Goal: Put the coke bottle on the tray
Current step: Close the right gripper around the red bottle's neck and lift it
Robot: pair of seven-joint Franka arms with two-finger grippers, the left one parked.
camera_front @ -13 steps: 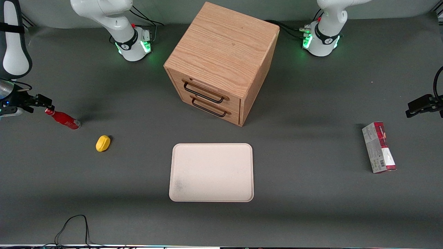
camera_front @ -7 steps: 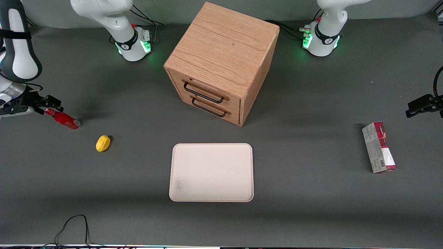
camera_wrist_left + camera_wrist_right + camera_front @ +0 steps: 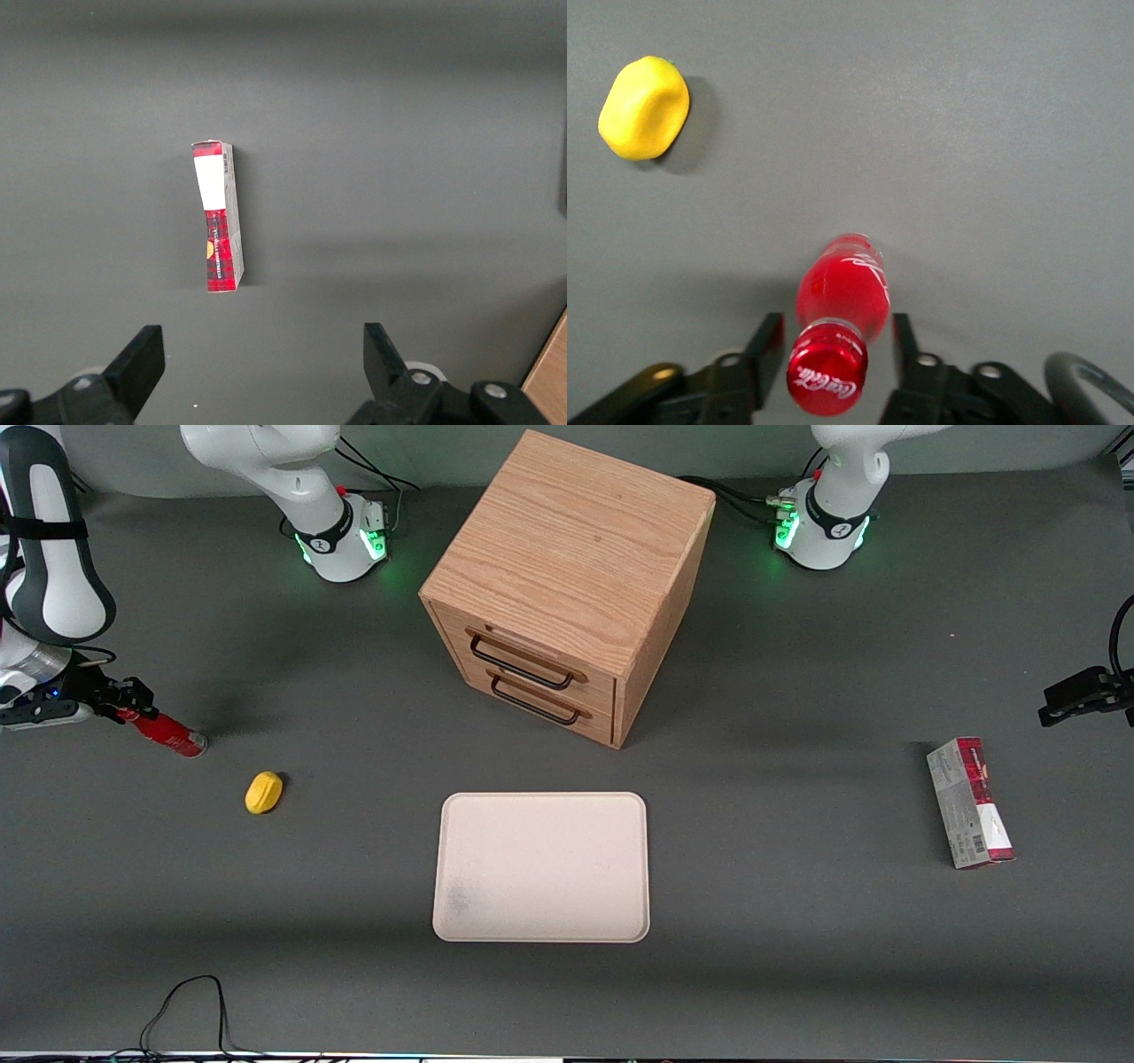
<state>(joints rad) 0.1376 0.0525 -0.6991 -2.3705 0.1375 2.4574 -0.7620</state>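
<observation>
Front view, read from the working arm's end of the table toward the parked arm's end. My gripper point(image 3: 133, 704) is raised at the table's edge, level with the cap end of the coke bottle point(image 3: 166, 733), which stands tilted on the grey table point(image 3: 797, 921) with its base resting on the surface. Near the bottle and closer to the front camera lies a yellow lemon-like lump point(image 3: 264, 792). At mid-table stands the wooden cabinet point(image 3: 567, 584), its two drawers shut; in front of those drawers, nearer the camera, the cream tray point(image 3: 541, 866) lies flat, well apart from the bottle. Toward the parked arm's end a red-and-grey carton point(image 3: 969, 802) lies on the table.

Right wrist view, looking down along the tool. The gripper point(image 3: 835, 345) has its two fingers point(image 3: 766, 341) spread apart, one on each side of the coke bottle's point(image 3: 842, 288) neck, with the red cap point(image 3: 827, 380) between them. I see a narrow gap between each finger and the bottle, so nothing is clamped. The lump point(image 3: 644, 107) lies on the table well apart from the bottle.
</observation>
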